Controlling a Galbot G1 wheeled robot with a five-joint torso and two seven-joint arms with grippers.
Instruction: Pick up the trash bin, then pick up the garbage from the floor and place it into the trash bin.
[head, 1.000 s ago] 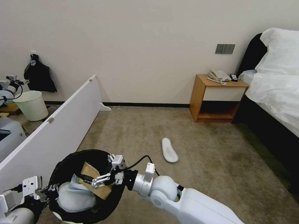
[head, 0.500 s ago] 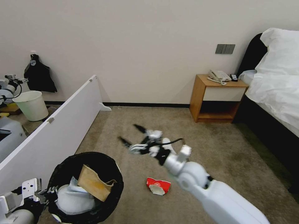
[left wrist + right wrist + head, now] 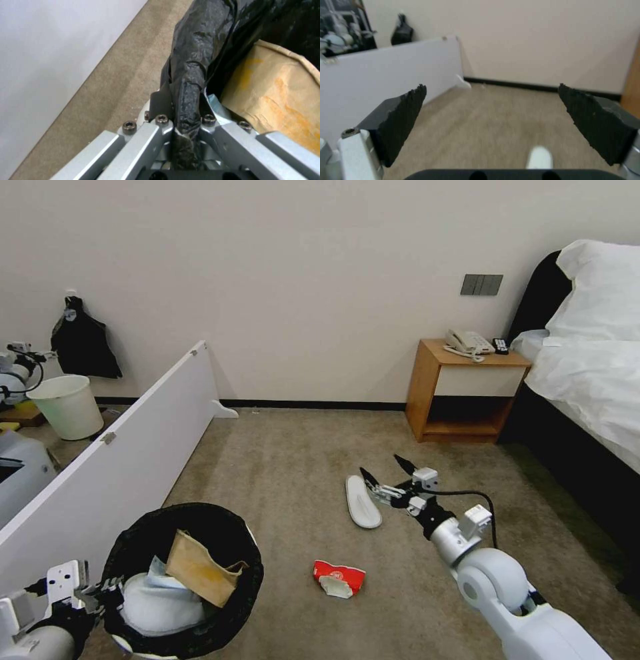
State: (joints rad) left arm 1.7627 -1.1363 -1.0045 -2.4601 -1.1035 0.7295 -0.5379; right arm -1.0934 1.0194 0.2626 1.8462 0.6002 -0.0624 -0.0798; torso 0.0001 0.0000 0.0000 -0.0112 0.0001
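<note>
Held bin (image 3: 190,580) rim w/ left claw (image 3: 185,125) clamped, right claw (image 3: 387,473) spread wide nr slipper (image 3: 362,501); next prob needed lowering onto slipper.

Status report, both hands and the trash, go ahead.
Left hand shut on trash bin rim. Right hand open, beside white slipper. Red-white carton on carpet. Nothing blocking.

The bin (image 3: 127,570) is wearing a glossy, crinkled black plastic bag, with matt brown paper (image 3: 200,570) creasing inside. Brushed metal left fingers (image 3: 146,135) are gripping its rim. Rough black right pads (image 3: 403,120) are showing over a coarse matt carpet (image 3: 280,467).
</note>
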